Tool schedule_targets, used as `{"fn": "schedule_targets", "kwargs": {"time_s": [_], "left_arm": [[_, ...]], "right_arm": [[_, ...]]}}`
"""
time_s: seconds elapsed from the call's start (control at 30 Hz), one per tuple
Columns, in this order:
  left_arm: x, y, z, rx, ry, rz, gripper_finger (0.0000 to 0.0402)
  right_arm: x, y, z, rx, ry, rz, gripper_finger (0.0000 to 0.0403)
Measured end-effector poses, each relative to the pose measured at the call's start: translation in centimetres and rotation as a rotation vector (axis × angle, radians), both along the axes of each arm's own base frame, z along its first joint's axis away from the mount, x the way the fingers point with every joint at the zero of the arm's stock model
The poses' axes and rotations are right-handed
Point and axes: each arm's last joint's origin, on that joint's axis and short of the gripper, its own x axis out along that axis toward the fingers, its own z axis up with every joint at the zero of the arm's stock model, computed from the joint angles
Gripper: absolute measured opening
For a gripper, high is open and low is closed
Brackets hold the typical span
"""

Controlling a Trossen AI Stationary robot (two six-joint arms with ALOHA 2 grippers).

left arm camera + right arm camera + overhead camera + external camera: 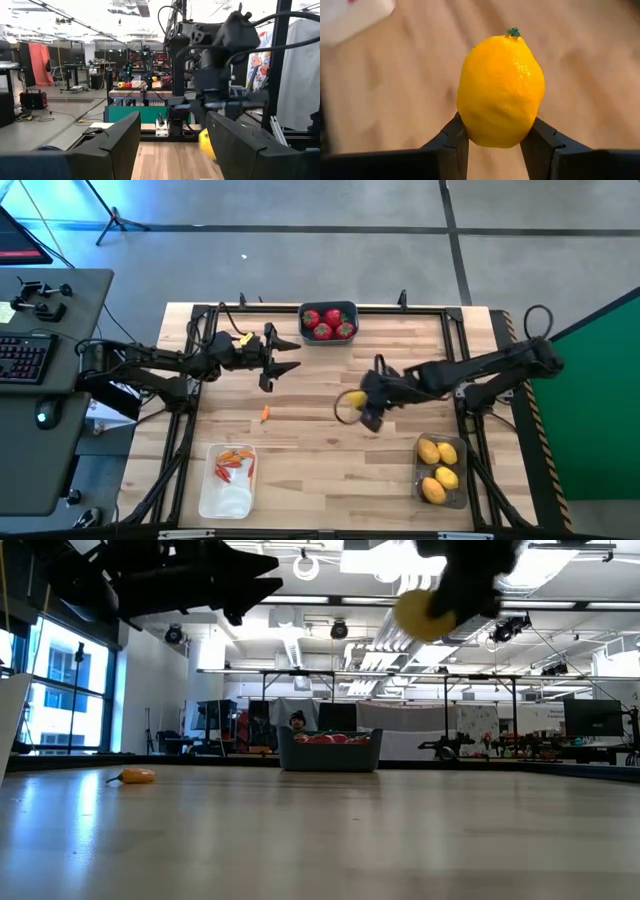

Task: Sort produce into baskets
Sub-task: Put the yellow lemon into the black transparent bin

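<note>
My right gripper (352, 406) is shut on a yellow lemon (500, 90) above the middle of the table; the lemon also shows high in the low view (425, 612). My left gripper (290, 355) is open and empty above the table's far left part. A small orange piece (265, 413) lies on the table. The dark blue-grey basket (328, 322) with red fruits stands at the far edge. The white basket (228, 480) holds orange-red pieces. The dark translucent basket (441, 470) holds lemons. My right gripper pinches the lemon's lower end (492, 137) between its two fingers, one on each side. The lemon sticks out beyond the fingertips with its green stem end (513, 32) pointing away. It is lifted clear of the table.
A desk with a keyboard (25, 358) stands left of the table. Dark frame rails (400, 308) run along the table's edges. Bare wood lies between the three baskets.
</note>
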Motion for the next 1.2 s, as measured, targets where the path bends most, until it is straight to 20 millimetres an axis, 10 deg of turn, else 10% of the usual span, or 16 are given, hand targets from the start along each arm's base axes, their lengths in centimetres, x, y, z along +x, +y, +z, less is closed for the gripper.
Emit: {"fn": "schedule_targets", "kwargs": {"time_s": [0.67,1.2], "left_arm": [[0.1,0.0,-0.5,-0.009,0.051,-0.002,0.0213],[0.2,0.2,-1.0,0.042,0.101,0.064,0.0213]], "right_arm": [[-9.6,11.1,1.8,0.48,0.402,-0.135,0.0116],[-13.7,14.4,3.9,0.567,0.522,-0.349,0.0116]]}}
